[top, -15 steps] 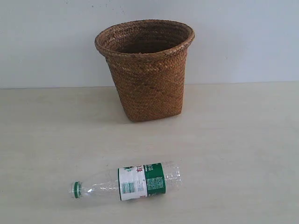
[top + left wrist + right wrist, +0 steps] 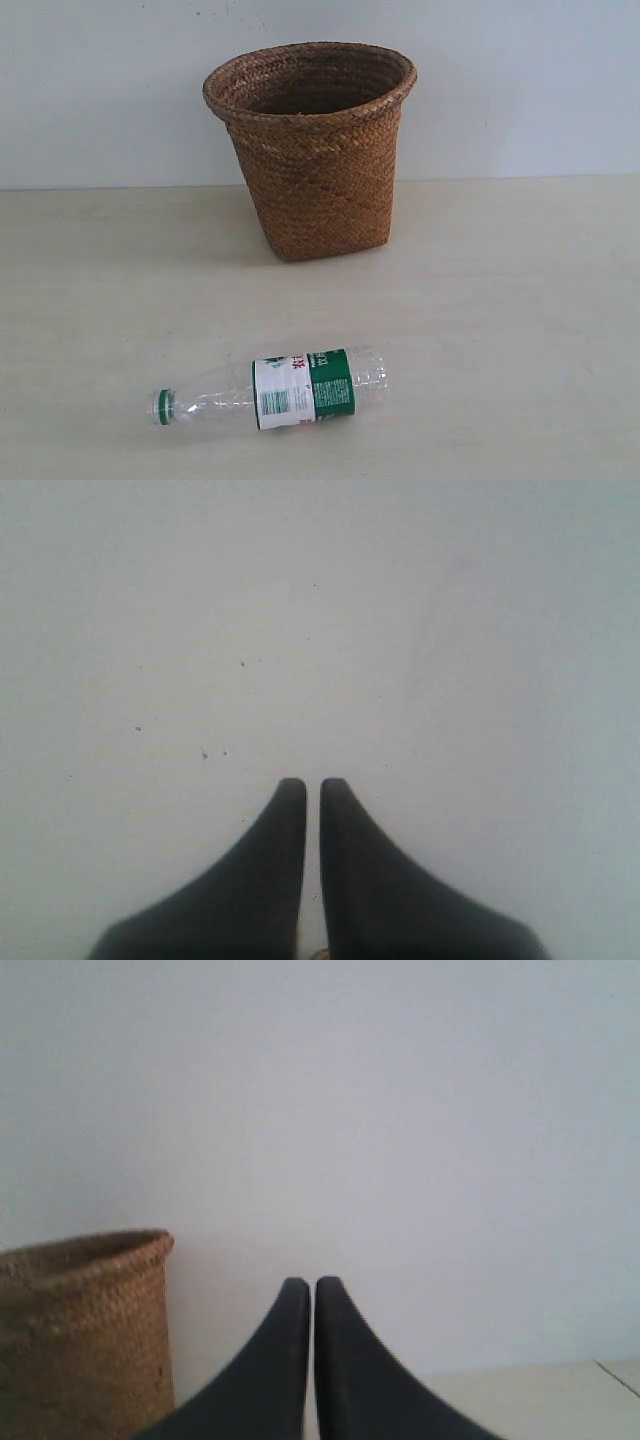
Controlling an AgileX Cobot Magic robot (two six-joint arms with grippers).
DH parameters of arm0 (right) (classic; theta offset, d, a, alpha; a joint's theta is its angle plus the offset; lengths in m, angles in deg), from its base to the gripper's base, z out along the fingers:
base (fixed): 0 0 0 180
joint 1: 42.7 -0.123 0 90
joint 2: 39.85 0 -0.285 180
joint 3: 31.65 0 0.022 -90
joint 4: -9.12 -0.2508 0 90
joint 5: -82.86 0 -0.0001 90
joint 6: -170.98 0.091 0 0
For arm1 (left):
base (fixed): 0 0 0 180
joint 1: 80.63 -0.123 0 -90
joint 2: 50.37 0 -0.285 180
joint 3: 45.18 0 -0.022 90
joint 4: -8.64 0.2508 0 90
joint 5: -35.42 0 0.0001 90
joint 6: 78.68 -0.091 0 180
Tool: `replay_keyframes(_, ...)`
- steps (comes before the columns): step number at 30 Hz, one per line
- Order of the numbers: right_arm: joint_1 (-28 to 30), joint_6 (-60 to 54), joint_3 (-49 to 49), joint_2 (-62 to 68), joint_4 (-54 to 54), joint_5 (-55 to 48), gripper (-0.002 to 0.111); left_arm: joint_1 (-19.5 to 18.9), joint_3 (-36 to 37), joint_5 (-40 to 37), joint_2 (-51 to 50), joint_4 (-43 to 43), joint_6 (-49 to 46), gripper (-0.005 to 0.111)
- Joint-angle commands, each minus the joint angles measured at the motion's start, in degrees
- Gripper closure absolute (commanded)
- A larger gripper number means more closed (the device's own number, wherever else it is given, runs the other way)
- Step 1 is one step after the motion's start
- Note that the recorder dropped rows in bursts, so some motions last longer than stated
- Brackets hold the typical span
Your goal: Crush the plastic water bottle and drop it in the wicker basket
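The plastic water bottle (image 2: 275, 393) lies on its side near the table's front edge, uncrushed, green cap pointing left. Behind it, upright against the wall, stands the wicker basket (image 2: 312, 150); its rim and side also show in the right wrist view as the wicker basket (image 2: 80, 1330). Neither arm appears in the exterior view. My left gripper (image 2: 313, 785) is shut with nothing between its dark fingers and faces a bare pale surface. My right gripper (image 2: 304, 1284) is likewise shut and holds nothing, with the basket off to one side of it and the bottle out of its view.
The pale wooden table (image 2: 520, 320) meets a plain white wall (image 2: 520, 90) behind the basket. Open tabletop lies left and right of the bottle and basket.
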Motion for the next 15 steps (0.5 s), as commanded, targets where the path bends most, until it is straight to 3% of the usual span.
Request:
replay_keyframes(1, 0.1, 6.0, 0.0, -0.3, -0.2, 9.1, 0.108, -0.1, -5.4, 0.3, -8.6, 4.7, 0.6, 0.102)
replay_keyframes(7, 0.1, 6.3, 6.6, 1.7, -0.6, 10.7, 0.108, -0.1, -16.7, -1.4, -27.7, 15.8, 0.6, 0.102)
replay_keyframes(15, 0.1, 3.0, 20.4, 16.0, -0.6, 8.9, 0.108, 0.1, -32.7, -23.9, -47.9, 30.4, 1.4, 0.102)
